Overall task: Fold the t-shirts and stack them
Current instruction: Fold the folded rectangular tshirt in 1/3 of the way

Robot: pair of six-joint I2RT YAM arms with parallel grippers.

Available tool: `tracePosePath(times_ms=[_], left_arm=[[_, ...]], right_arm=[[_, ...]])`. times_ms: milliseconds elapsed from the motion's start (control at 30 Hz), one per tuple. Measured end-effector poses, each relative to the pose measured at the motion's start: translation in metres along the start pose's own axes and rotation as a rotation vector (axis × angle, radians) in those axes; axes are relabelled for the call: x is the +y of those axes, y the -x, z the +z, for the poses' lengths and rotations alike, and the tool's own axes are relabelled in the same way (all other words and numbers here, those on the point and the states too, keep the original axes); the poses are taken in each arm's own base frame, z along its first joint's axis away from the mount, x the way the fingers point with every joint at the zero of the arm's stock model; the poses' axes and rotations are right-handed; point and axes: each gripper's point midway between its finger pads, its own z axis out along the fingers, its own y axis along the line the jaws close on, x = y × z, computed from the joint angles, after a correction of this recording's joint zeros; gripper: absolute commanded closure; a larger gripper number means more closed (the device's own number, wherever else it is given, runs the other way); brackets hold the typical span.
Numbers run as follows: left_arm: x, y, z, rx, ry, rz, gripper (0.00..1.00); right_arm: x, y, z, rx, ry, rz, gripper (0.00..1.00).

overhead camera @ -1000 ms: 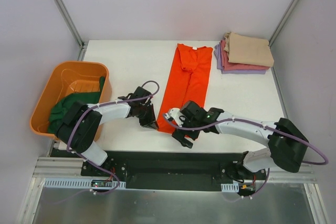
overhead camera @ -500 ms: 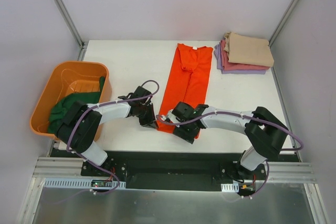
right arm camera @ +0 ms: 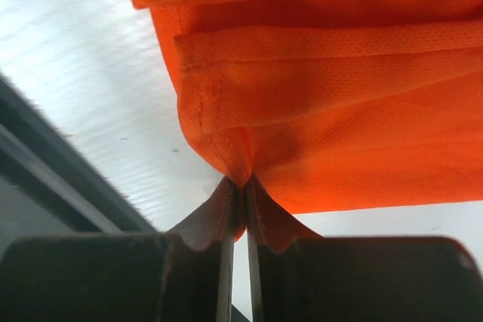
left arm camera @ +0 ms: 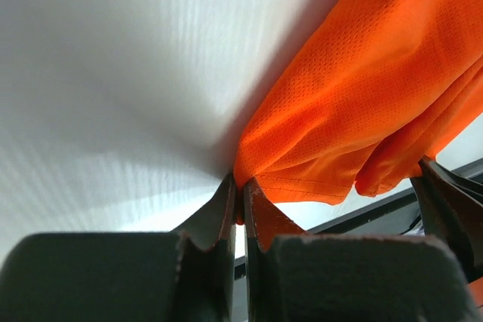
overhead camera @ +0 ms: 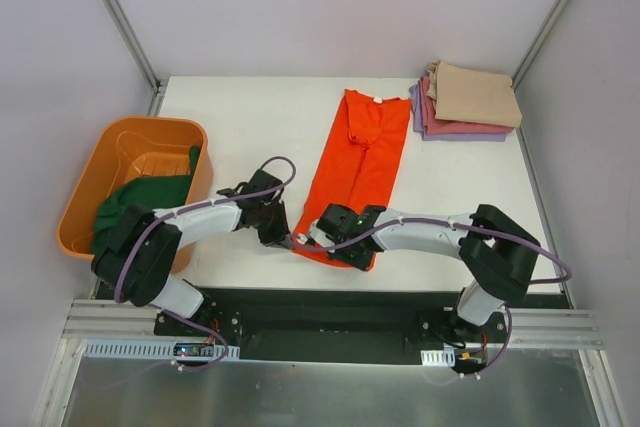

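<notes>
The bright orange t-shirt (overhead camera: 362,157) lies folded into a long strip down the middle of the white table, collar at the far end. My left gripper (overhead camera: 287,240) is shut on the near left corner of its hem, and the left wrist view shows the cloth (left arm camera: 362,73) pinched between the fingertips (left arm camera: 240,188). My right gripper (overhead camera: 312,238) is shut on the near hem just to the right, with orange cloth (right arm camera: 339,111) bunched at its tips (right arm camera: 243,183). A dark green t-shirt (overhead camera: 130,203) sits crumpled in the tub. Tan, pink-red and lavender t-shirts lie folded in a stack (overhead camera: 470,99) at the far right.
The rigid orange tub (overhead camera: 150,127) stands at the table's left edge. The table's near edge and the black base rail (overhead camera: 330,297) run just behind both grippers. Grey frame posts rise at the far corners.
My right gripper has lowered slightly onto the shirt's near hem and shut on it. The left gripper kept its hold and shifted slightly. The shirt's near end is now gathered.
</notes>
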Motion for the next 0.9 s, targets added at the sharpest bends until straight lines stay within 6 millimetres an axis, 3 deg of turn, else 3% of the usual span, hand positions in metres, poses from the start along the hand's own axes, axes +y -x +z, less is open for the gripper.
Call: tracePosePath(times_ms=[133, 300, 533, 733, 900], left_arm=[[0.008, -0.011, -0.014, -0.017, 0.003, 0.003, 1.0], [0.014, -0.015, -0.039, -0.112, -0.019, 0.019, 1.0], [0.012, -0.009, -0.068, -0.259, -0.069, 0.032, 1.0], [0.002, 0.005, -0.073, -0.289, -0.065, 0.034, 1.0], [-0.027, 0.038, -0.072, -0.326, -0.074, 0.054, 1.0]], right_arm=[[0.026, 0.008, -0.007, -0.056, 0.083, -0.042, 0.94], [0.058, 0.025, -0.03, -0.187, 0.218, -0.078, 0.96], [0.089, 0.043, -0.05, -0.299, 0.374, -0.119, 0.98], [0.075, 0.049, -0.063, -0.353, 0.329, -0.076, 0.99], [0.023, 0.047, -0.067, -0.382, 0.201, 0.055, 0.99]])
